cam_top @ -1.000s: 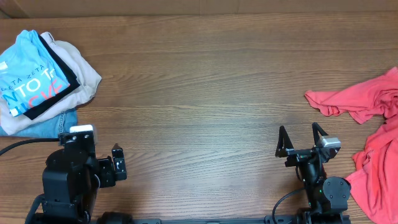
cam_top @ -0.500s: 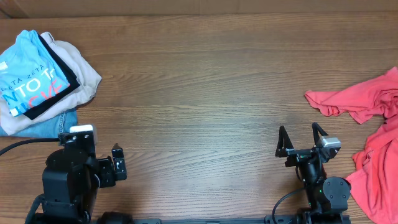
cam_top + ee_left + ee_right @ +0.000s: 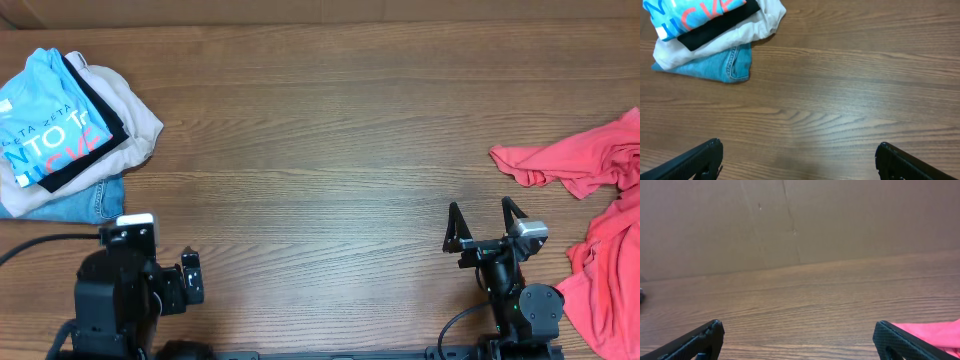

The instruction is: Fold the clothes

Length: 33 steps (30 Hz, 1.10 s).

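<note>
Clothes partly done: blue T-shirt (image 3: 45, 130) folded atop a stack (image 3: 125, 125) at far left of the worktop (image 3: 320, 150); red T-shirt (image 3: 600, 170) crumpled at the right edge, left to fold; left end effector (image 3: 797, 146) and right end effector (image 3: 480, 206) released, empty

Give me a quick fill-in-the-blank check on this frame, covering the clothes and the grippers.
1. The sky-blue T-shirt tops a folded stack on the robot's ___ side.
2. The crumpled T-shirt near the right gripper is coloured ___.
3. The left gripper and the right gripper both stand ___, holding nothing.
Missing words: left; coral-red; open.
</note>
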{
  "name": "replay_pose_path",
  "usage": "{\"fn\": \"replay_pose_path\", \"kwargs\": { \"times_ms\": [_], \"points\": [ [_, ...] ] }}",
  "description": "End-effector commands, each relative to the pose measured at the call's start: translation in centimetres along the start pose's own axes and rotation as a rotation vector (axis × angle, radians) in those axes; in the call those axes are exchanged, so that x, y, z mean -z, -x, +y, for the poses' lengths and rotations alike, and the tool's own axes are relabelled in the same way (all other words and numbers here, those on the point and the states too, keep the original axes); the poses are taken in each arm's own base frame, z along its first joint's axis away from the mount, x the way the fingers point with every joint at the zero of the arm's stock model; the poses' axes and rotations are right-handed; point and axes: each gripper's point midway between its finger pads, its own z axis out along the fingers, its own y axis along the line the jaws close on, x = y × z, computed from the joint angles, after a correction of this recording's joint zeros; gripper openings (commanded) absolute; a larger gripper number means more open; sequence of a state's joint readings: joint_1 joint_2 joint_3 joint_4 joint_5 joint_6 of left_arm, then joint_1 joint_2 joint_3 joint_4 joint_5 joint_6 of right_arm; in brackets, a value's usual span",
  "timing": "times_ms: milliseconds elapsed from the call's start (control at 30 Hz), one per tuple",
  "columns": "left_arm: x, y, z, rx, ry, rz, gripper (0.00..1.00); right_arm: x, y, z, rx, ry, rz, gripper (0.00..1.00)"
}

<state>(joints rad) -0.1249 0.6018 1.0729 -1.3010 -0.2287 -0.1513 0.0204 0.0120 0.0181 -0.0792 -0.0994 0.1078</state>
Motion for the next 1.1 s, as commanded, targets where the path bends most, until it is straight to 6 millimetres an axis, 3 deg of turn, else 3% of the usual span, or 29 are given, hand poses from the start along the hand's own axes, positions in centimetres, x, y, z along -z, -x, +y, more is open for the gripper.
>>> {"fn": "replay_pose_path", "kwargs": {
  "times_ms": [0, 67, 333, 600, 833, 1067],
  "points": [
    [-0.8, -0.9, 0.2, -0.017, 0.014, -0.026, 1.0, 0.0, -0.2, 0.0, 0.005, 0.0, -0.003, 1.0],
    [-1.3, -0.5, 0.1, -0.026, 0.009, -0.076, 1.0, 0.0, -0.2, 0.0, 0.005, 0.0, -0.003, 1.0],
    [-3.4, 4.2, -1.2, -0.034, -0.018, -0.481, 1.0, 0.0, -0.2, 0.0, 0.004, 0.0, -0.003, 1.0],
    [-3.7, 6.2, -1.6, 0.062, -0.049, -0.857, 1.0, 0.0, -0.2, 0.0, 0.005, 0.0, -0.003, 1.0],
    [-4.0, 5.9, -1.6, 0.109, -0.061, -1.048, 1.0, 0.0, -0.2, 0.0, 0.005, 0.0, -0.003, 1.0],
    [-7.1, 4.0, -2.7, 0.063, -0.087, -1.006, 1.0, 0.0, -0.2, 0.0, 0.005, 0.0, -0.003, 1.0]
  ]
}}
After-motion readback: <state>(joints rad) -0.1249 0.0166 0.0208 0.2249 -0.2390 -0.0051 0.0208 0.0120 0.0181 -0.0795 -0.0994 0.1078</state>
